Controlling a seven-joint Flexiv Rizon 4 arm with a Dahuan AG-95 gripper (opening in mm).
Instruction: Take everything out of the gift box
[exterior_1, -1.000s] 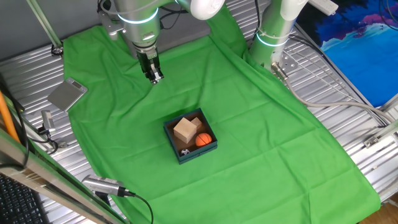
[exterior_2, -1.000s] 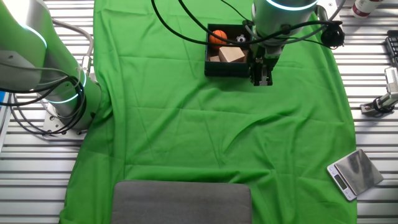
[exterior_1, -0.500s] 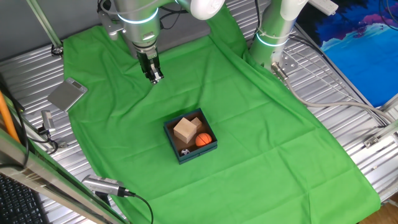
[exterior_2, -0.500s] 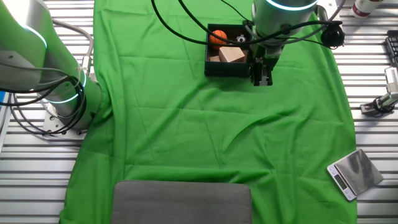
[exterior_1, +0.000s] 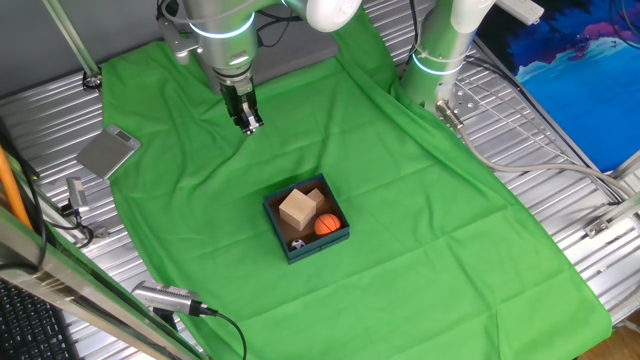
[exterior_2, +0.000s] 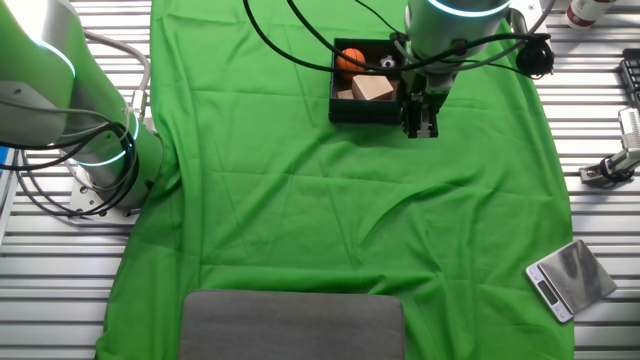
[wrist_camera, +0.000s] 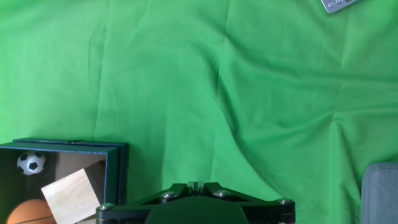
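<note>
Green cloth (exterior_1: 420, 200) covers the middle of the desk, wrinkled, with metal slats showing around it. Nearest in one fixed view, toward the front edge of the cloth, sits the gift box (exterior_1: 338, 237), its dark teal walls enclosing a brown interior. Inside it lie two tan wooden cubes (exterior_1: 297, 209), one partly under the other, the orange ball (exterior_1: 327, 225) at the right inner wall, and the tiny soccer ball (exterior_1: 297, 243) in the front corner. Farther back, well apart from the box, the gripper (exterior_1: 250, 125) hangs above bare cloth, fingers pointing down and drawn close together with nothing between them. Off the cloth's left edge a flat grey scale (exterior_1: 108, 152) rests on the slats. In the hand view the box occupies the lower left corner, its contents visible.
</note>
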